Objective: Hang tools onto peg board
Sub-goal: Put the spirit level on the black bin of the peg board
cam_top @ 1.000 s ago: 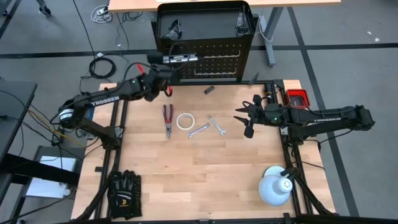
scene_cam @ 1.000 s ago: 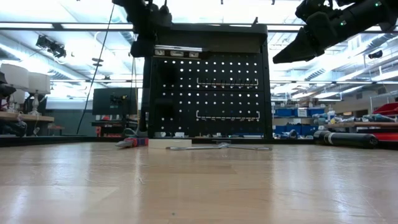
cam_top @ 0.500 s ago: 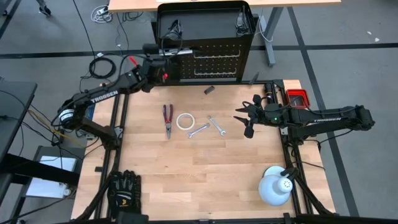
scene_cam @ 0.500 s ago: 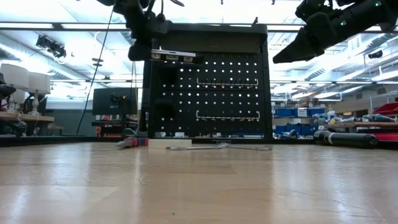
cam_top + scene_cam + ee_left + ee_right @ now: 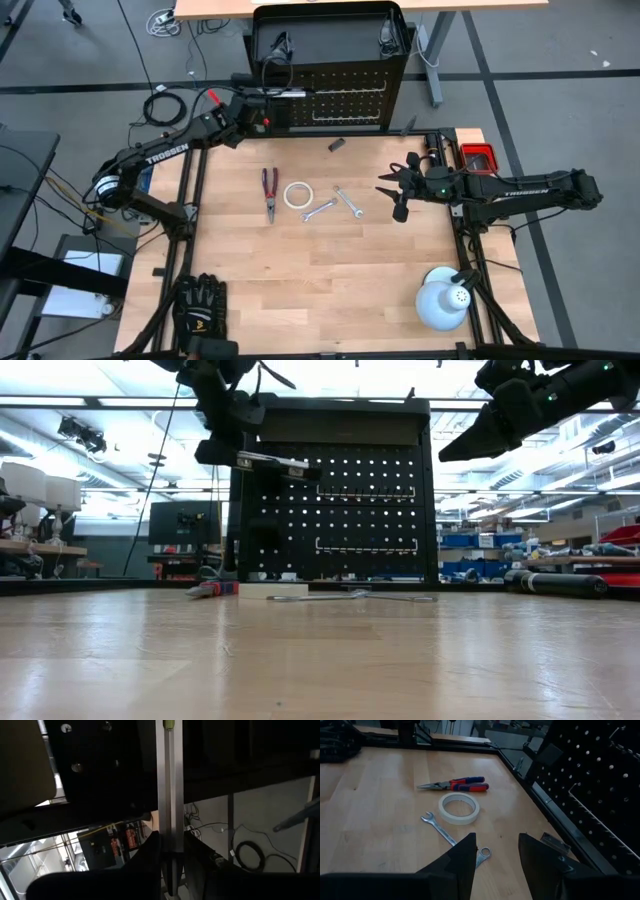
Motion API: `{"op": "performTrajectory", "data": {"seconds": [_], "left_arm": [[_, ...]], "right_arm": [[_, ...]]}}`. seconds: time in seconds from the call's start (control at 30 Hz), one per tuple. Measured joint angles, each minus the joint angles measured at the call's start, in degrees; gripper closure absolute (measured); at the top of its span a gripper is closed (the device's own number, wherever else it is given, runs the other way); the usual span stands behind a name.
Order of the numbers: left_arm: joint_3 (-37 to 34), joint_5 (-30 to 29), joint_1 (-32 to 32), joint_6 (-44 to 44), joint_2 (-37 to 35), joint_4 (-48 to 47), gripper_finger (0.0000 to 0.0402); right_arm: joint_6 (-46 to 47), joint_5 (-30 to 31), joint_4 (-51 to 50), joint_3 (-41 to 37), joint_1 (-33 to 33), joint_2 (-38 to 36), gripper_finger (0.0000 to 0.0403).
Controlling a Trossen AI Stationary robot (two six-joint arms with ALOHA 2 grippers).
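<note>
Wooden surface (image 5: 330, 270), pale planks, bounded by dark rails on the left and right edges; broad bare stretch across its near half; black gloves (image 5: 200, 305) at the near left corner, white dome lamp (image 5: 443, 298) at the near right corner; small red box (image 5: 478, 156) just off the far right edge; peg board (image 5: 345, 95), upright black perforated panel, standing along the far edge, pale hooks on its face, tray-like shelf on top.
Left gripper (image 5: 262, 98), raised at the board's upper left corner, well above the surface; fingers clamped on one end of the level bar (image 5: 275, 463), which juts sideways across the board's face just under the shelf, tilted slightly.
Right gripper (image 5: 395, 192), hanging over the right side, fingers apart, holding nothing; tools lie well apart from it toward the middle: red-handled pliers (image 5: 269, 190), white tape roll (image 5: 297, 194) beside them, two wrenches (image 5: 334, 204) just beyond the roll.
</note>
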Motion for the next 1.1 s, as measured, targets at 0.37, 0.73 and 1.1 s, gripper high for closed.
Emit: {"op": "performTrajectory", "data": {"seconds": [0.37, 0.73, 1.1], "left_arm": [[0.0, 0.6, 0.0, -0.2, 0.0, -1.0, 0.0355], [0.1, 1.5, 0.0, -0.4, 0.0, -4.4, 0.0355], [0.1, 2.0, -0.1, 0.3, 0.0, -5.1, 0.0329]], "right_arm": [[0.2, 0.0, 0.0, 0.0, 0.0, 0.0, 0.0247], [0.2, 0.0, 0.0, 0.0, 0.0, 0.0, 0.0247], [0.2, -0.1, 0.0, 0.0, 0.0, 0.0, 0.0247]]}}
